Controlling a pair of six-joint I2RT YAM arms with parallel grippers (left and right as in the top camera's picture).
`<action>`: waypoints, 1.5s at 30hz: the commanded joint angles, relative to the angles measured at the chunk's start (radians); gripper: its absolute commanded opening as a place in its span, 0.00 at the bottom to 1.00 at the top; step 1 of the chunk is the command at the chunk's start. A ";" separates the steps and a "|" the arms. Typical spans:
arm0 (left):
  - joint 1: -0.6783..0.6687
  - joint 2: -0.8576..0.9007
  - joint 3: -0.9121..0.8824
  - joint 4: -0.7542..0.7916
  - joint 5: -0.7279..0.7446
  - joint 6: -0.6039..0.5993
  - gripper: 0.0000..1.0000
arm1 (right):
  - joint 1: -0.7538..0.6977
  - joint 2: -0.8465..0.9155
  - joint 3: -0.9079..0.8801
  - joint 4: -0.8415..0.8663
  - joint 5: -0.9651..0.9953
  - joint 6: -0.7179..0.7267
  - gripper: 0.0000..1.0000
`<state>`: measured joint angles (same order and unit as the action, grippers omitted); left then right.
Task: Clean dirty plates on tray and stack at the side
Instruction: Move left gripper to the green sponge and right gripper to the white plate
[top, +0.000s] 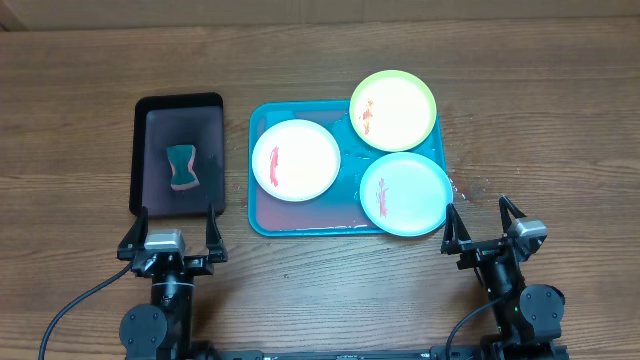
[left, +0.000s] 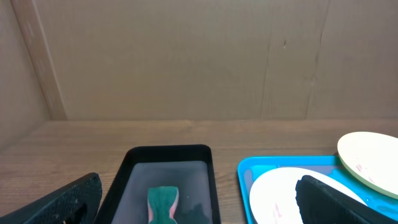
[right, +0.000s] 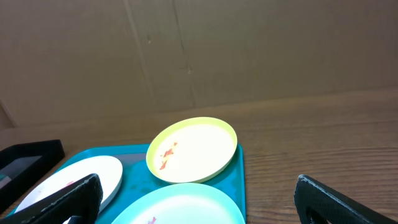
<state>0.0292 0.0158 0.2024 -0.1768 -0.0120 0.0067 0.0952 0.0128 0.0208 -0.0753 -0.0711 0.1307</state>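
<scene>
The turquoise tray (top: 300, 220) lies mid-table and holds three plates. The white plate (top: 296, 160) is at its left, the lime-green plate (top: 394, 110) at its back right, the light aqua plate (top: 405, 194) at its front right. Each has a red smear. My left gripper (top: 172, 232) is open and empty, near the front edge of the black tray. My right gripper (top: 484, 222) is open and empty, just right of the aqua plate. The right wrist view shows the green plate (right: 193, 149), the aqua plate (right: 180, 208) and the white plate (right: 74, 180).
A smaller black tray (top: 180, 108) stands left of the turquoise one, with a green-and-pink sponge (top: 182, 167) in it; the sponge also shows in the left wrist view (left: 163, 204). A cardboard wall (left: 186, 56) backs the wooden table.
</scene>
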 joint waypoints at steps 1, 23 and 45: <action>0.010 -0.011 0.020 0.004 -0.014 -0.019 1.00 | 0.007 -0.010 0.066 -0.029 -0.002 -0.002 1.00; 0.010 0.424 0.470 -0.330 -0.039 -0.037 1.00 | 0.007 0.584 0.743 -0.398 -0.045 -0.005 1.00; 0.010 1.163 1.007 -0.917 0.258 -0.085 1.00 | 0.014 1.418 1.378 -0.706 -0.587 0.006 1.00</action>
<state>0.0315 1.1267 1.1866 -1.0924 0.1310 -0.0399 0.0990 1.3930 1.3716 -0.8165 -0.4873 0.1333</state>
